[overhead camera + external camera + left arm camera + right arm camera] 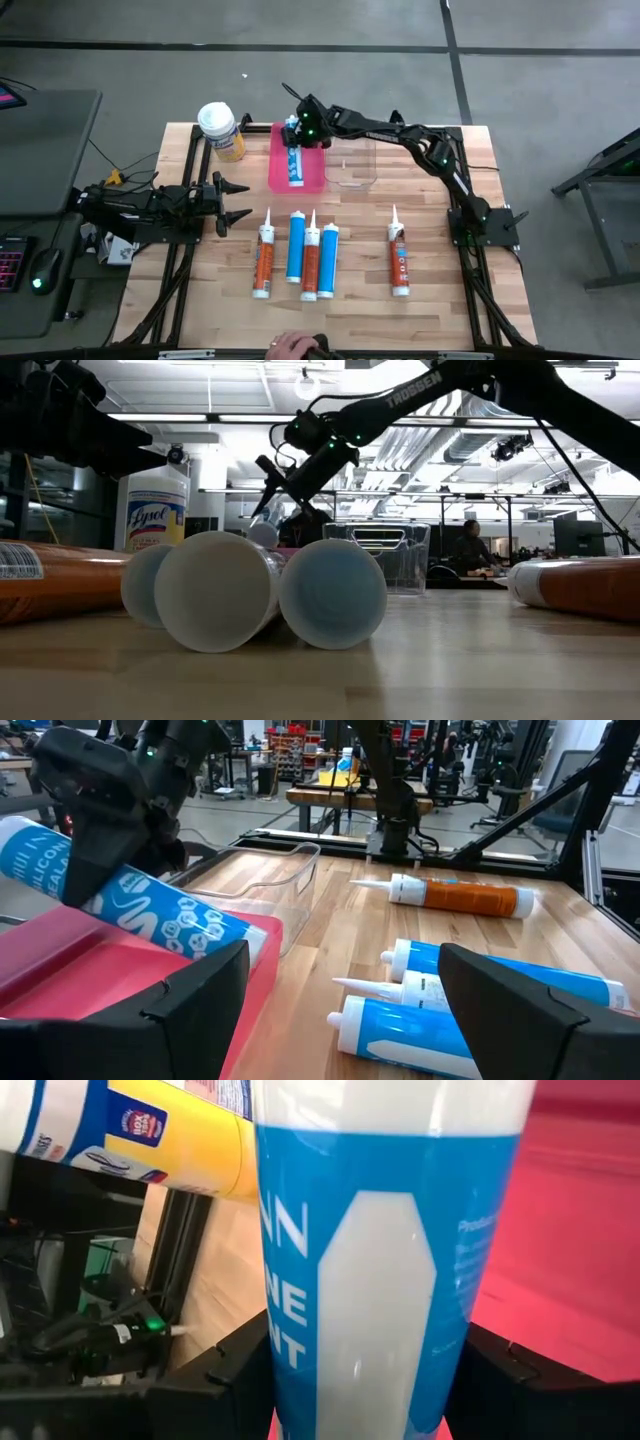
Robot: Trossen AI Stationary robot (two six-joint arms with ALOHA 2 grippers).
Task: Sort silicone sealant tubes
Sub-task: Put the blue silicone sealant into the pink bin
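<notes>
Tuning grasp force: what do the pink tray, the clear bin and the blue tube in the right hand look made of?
Pink tray: opaque plastic, smooth, slight sheen.
Clear bin: transparent rigid plastic; the table's wood shows through it.
Blue tube: probably a plastic cartridge with a glossy printed label, held in the right hand.

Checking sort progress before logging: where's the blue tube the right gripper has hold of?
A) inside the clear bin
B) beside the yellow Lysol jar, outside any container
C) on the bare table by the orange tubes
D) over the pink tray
D. In the high view the right gripper holds the blue sealant tube over the pink tray; the clear bin next to it holds no tube, and the left wrist view shows the tube slanting above the tray.
</notes>
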